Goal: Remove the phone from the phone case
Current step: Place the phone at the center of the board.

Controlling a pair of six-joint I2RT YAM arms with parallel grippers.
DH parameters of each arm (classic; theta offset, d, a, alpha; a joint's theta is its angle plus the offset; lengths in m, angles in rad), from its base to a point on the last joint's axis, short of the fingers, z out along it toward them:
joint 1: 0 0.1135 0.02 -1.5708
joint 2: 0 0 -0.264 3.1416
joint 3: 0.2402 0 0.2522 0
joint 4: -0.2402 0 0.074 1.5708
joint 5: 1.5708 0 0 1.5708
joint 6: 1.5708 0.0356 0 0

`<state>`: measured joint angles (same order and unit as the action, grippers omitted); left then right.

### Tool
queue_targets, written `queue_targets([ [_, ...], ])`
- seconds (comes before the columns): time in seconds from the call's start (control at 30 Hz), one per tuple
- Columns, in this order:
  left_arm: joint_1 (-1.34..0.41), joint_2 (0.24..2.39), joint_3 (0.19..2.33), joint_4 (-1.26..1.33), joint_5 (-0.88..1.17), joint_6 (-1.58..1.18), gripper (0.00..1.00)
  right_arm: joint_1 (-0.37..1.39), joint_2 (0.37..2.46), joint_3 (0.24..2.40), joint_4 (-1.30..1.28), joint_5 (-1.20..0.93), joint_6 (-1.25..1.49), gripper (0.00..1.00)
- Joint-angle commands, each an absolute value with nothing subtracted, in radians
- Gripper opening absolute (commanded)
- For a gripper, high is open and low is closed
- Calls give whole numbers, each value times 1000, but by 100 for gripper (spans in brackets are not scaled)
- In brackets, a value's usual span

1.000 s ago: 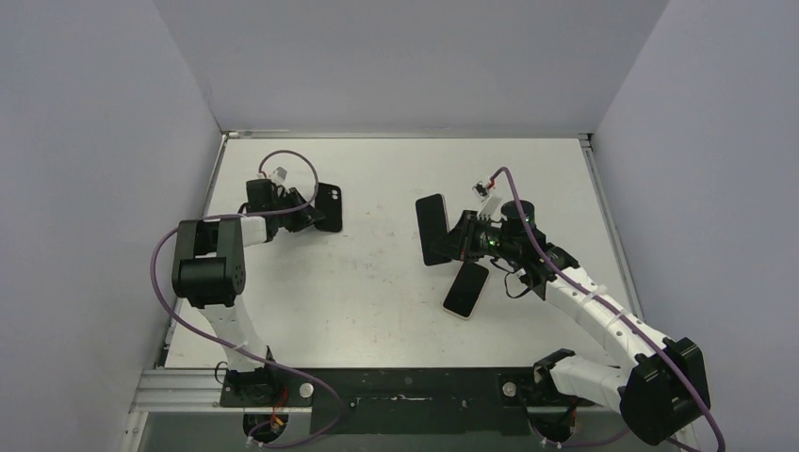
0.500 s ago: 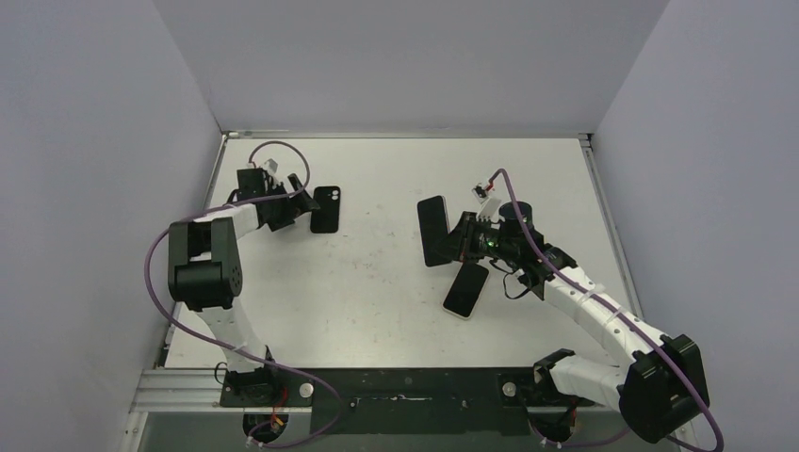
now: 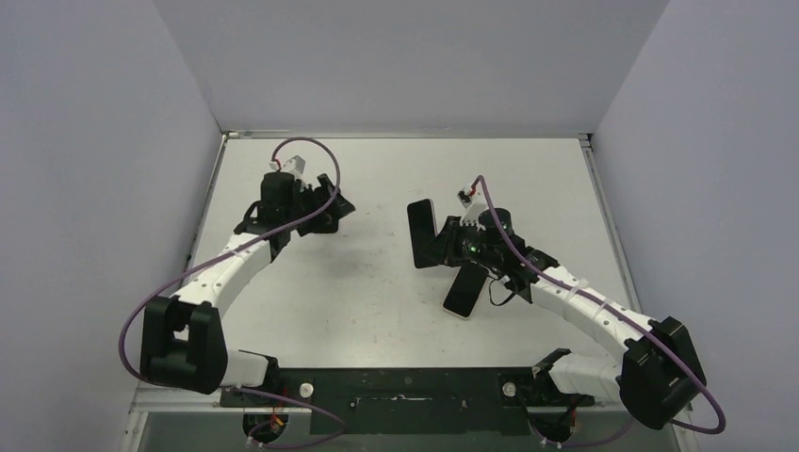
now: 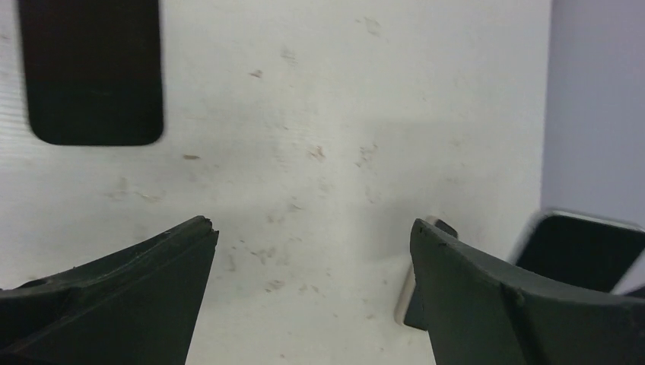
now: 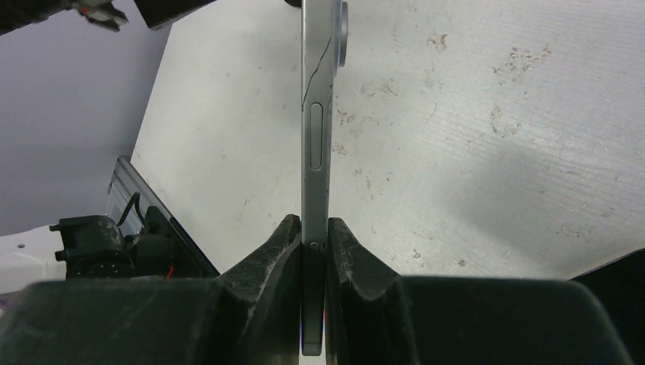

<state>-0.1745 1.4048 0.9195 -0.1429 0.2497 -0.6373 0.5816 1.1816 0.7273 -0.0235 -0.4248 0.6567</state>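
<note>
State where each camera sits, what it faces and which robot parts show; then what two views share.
Top external: above, behind the bases, looking down at the table; both arms show.
Left wrist: on the left arm, facing the table past its open left gripper.
Right wrist: looks along the right gripper, shut on the phone.
Shared: top external also shows that phone.

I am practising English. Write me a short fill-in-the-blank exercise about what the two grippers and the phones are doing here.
1. The right gripper pinches a silver-edged dark phone, while the left gripper is open and holds ___.
2. The matte black phone case lies nearest the ___ gripper.
3. The white-rimmed phone lying flat on the white table has a ___ face.
Missing words: nothing; left; black.
</note>
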Motion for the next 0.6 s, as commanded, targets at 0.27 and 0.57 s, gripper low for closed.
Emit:
queue_targets([
  [0.27, -537, 1219, 883, -56, 131, -889, 97, 649, 1228, 692, 285, -365, 707, 0],
  [0.57, -709, 1248, 879, 65, 8, -932, 97, 686, 1243, 675, 335, -360, 713, 0],
])
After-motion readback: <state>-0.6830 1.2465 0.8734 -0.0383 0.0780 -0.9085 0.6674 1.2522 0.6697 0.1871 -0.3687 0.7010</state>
